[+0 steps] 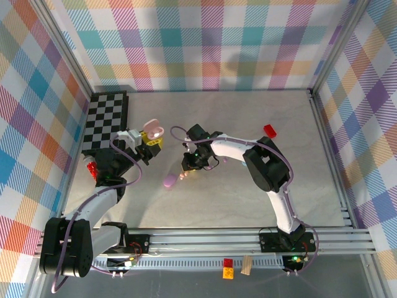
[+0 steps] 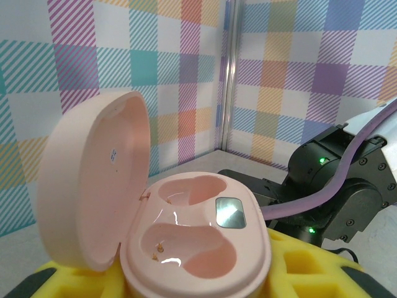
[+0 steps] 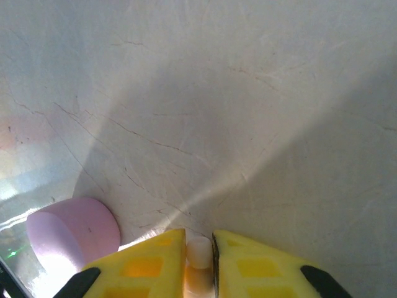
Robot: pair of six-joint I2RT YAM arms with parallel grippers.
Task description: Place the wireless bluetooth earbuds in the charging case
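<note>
Currently the right fingers (image 3: 142, 270) are closed on a small pale pink earbud (image 3: 199, 256), which is pinched between the yellow pads. They are held close to the worktop (image 3: 248, 93); whether it is touched cannot be told.

A lilac case (image 3: 74, 231) is lying on the worktop just left of those fingers. From the top camera it is seen on the near-left side of the right arm's tip.

The pink charging case (image 2: 198, 245) is clamped in the left fingers (image 2: 310, 276) and held up off the worktop. It is left of the earbud and farther back, with a gap between them. Its lid (image 2: 93, 186) is swung open to the left, so two moulded wells are exposed. A small shiny square panel (image 2: 230, 212) is set beside the far well.

The right arm (image 2: 335, 186) is seen beyond the case on the right, with green lights lit.

A checkered board (image 1: 107, 121) is laid at far left. A red block (image 1: 270, 130) is placed right of centre, well apart from both sets of fingers.
</note>
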